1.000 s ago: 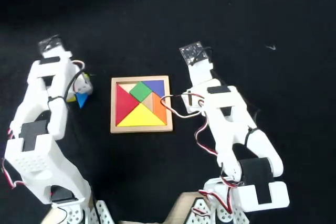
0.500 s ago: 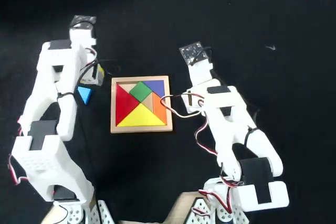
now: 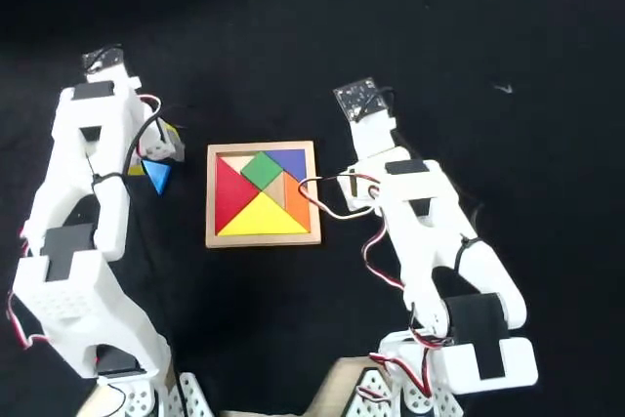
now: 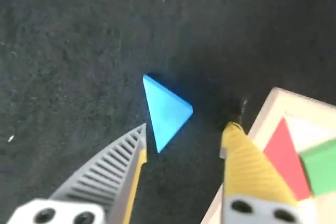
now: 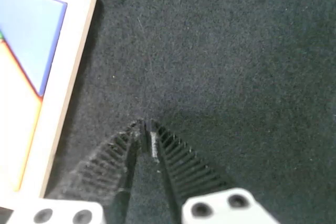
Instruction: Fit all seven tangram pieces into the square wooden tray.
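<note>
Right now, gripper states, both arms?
Left gripper: open, holding nothing, at the small blue triangular piece.
Right gripper: shut, holding nothing.

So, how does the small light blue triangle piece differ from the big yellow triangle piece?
The small light blue triangle piece lies on the black cloth beside the square wooden tray; the big yellow triangle piece sits inside it. The blue one is smaller than the yellow one. The blue one lies between the open fingers of the left gripper; no gripper is at the yellow one. Both are flat triangles.
</note>
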Tool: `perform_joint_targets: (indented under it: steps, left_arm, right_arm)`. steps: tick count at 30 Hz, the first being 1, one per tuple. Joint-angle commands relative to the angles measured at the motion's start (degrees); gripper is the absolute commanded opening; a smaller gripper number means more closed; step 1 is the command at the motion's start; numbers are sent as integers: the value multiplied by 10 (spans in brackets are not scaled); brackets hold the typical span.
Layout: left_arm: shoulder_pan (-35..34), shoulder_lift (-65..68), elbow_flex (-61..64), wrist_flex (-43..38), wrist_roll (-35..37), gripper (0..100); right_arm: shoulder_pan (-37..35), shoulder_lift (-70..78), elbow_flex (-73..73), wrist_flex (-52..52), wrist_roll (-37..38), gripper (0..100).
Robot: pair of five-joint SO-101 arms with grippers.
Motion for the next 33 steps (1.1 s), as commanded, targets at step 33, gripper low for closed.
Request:
perform_joint_targets:
  steps: [33]
  left_arm:
    - [-17, 118, -89, -2, 77, 116]
  right_arm:
    - [-5, -2, -19, -7, -2, 11]
